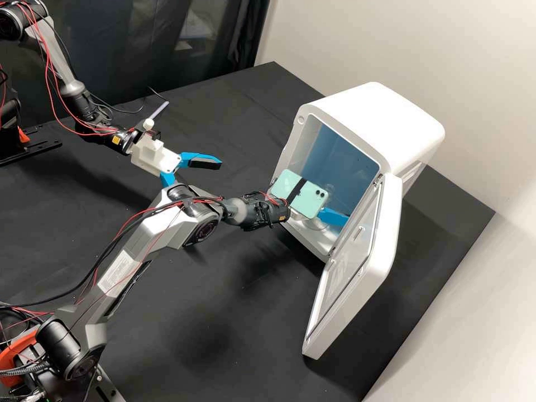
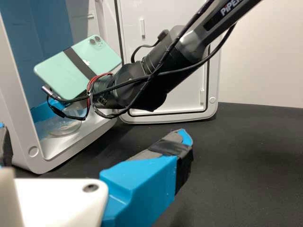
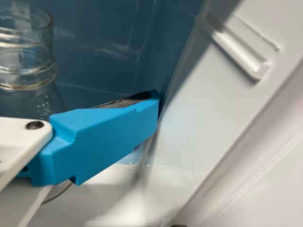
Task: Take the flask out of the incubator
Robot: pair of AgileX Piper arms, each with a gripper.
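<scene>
A white incubator (image 1: 379, 120) with a blue inside stands at the bench's right, its door (image 1: 357, 268) swung open. On its floor stands a clear glass flask (image 3: 21, 61), whose base (image 2: 64, 125) shows low in the opening. My right gripper (image 1: 330, 211) is inside the chamber, open; one blue finger (image 3: 104, 137) lies beside the flask's neck with a gap between them, and the other finger is hidden. My left gripper (image 1: 187, 170) hangs open and empty over the bench, left of the incubator, and one of its fingers (image 2: 151, 175) points toward the opening.
A mint-green phone (image 1: 298, 192) is strapped on the right arm's wrist at the incubator's mouth. Red cables run along both arms. Black bench (image 1: 223, 312) lies bare in front of the door; a white wall stands behind the incubator.
</scene>
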